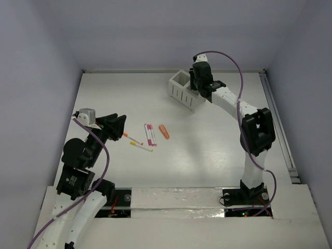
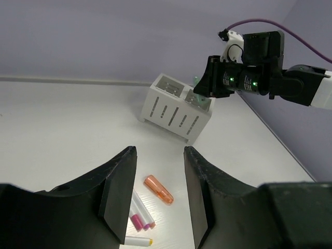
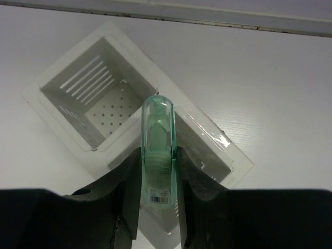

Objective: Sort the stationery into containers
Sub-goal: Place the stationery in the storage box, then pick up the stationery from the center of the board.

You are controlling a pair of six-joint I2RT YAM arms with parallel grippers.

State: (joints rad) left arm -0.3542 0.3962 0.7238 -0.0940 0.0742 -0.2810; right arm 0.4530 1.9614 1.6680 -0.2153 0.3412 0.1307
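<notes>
Right arm [image 1: 231, 101] over white box [image 1: 181, 89]; bare table [image 1: 207, 150] between box and pens [image 1: 150, 134].

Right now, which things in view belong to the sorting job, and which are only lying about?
Belong to the job:
- mint-green stick, held in the right end effector
- white two-compartment box
- orange stick
- three pink- or magenta-ended pens
- two thin white pens with yellow or orange tips

Only lying about:
- purple cables
- tape strip at the near edge

A white table [image 1: 207, 166] sits boxed by pale lavender walls [image 1: 155, 31] at nine, twelve and three o'clock, with a silvery tape strip [image 1: 176, 196] at six.
</notes>
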